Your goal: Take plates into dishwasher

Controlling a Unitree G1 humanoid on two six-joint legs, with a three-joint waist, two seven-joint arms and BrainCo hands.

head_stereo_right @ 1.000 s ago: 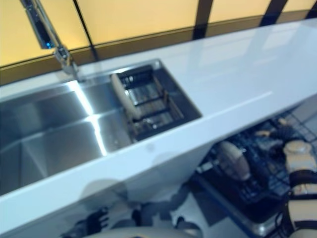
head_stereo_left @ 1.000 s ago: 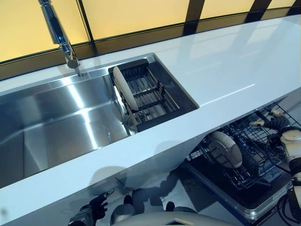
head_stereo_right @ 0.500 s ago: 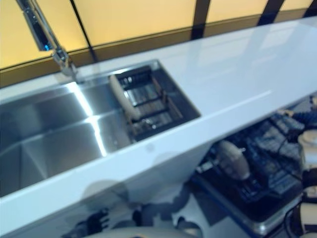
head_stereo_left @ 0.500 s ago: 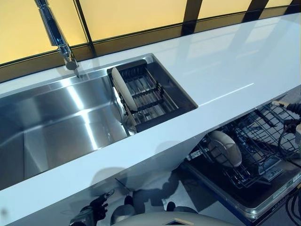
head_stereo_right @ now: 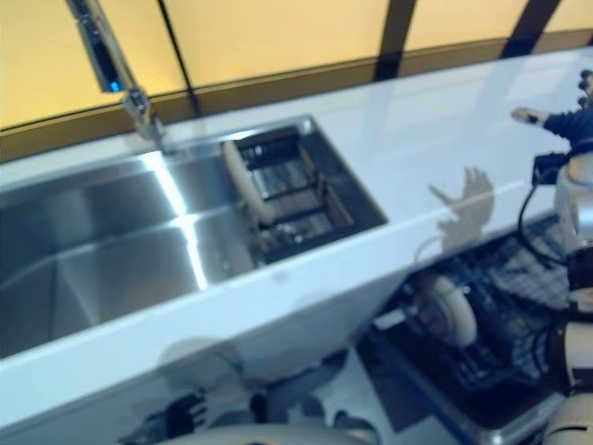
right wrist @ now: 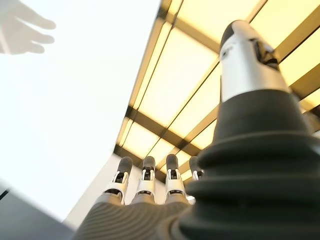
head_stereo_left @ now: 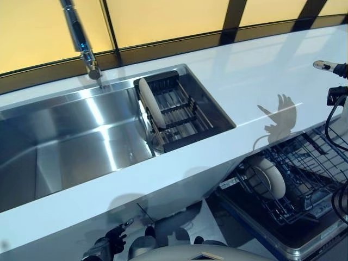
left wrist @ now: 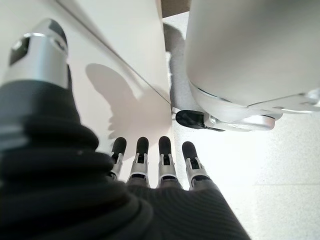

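I see one plate [head_stereo_left: 268, 177] already in the dishwasher rack [head_stereo_left: 304, 174]; another [head_stereo_left: 150, 109] waits in the sink rack [head_stereo_left: 185, 109]. My right hand [head_stereo_left: 333, 68] is over the counter [head_stereo_left: 255, 81], fingers straight, empty; left hand [head_stereo_left: 111, 242] low, relaxed.

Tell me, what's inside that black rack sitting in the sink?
One white plate stands on edge at the left end of the black rack in the sink. The other slots look empty. What lies beneath the rack's bars cannot be seen.
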